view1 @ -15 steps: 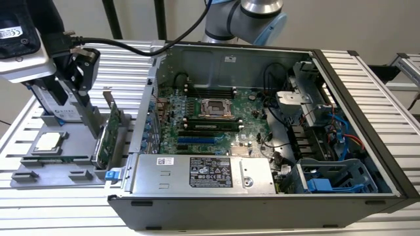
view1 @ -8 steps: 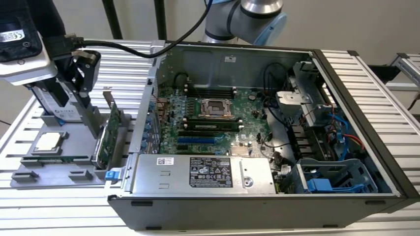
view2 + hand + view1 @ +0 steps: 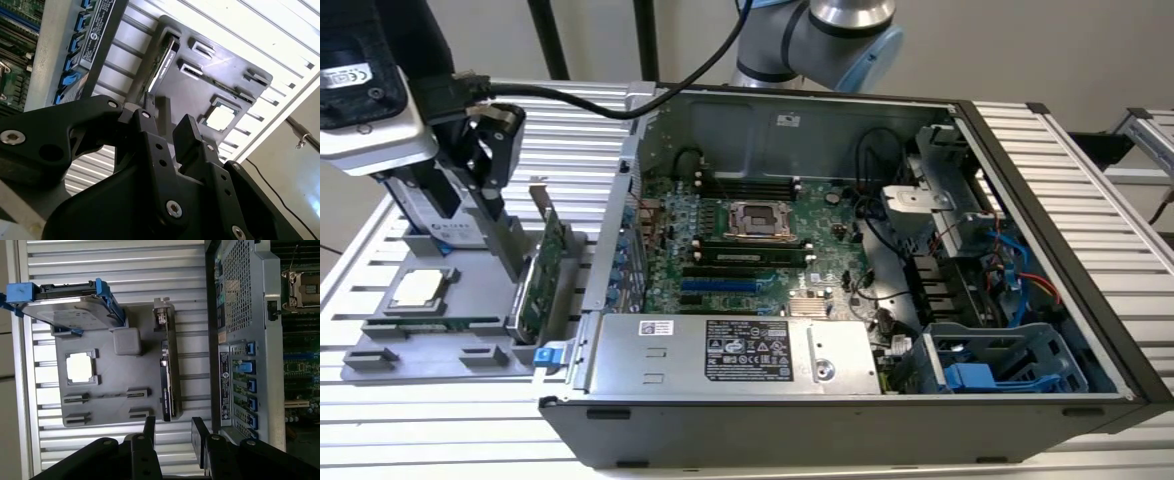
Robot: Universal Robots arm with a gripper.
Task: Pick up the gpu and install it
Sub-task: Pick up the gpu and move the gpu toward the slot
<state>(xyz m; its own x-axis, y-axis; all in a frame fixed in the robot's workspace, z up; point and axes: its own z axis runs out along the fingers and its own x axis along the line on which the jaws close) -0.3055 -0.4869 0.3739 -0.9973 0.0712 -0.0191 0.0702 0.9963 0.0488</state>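
Exterior view: the claw (image 3: 504,238) hangs over the grey fixture tray (image 3: 440,350), outside the open computer case (image 3: 854,430). The gpu (image 3: 547,262) stands on its long edge in a tray slot just beside the claw, on the claw's case side, green board face showing. The hard drive (image 3: 434,222) in its blue frame stands on the claw's other side; a processor chip (image 3: 424,290) lies flat near it. We judge the upright seating deliberate: both faces are free for a pinch across the card's thickness.

First wrist view: the claw (image 3: 174,429) is spread; nothing sits between the fingers (image 3: 149,427), and only tray edge and table slats show in the gap. The gpu (image 3: 166,375) is edge-on, running straight ahead of that gap, untouched. We read the shared line as alignment for straddling the card. This view adds what the exterior lacks: the open gap; both views show the silver bracket (image 3: 161,310) at the card's end farthest from the claw.

Second wrist view: the claw (image 3: 173,119) shows the same spread from another angle. The gpu (image 3: 162,65) lies beyond the fingertips, not between them; the dark cooler side faces here, which the exterior hides. We cannot tell the claw's height above the card.
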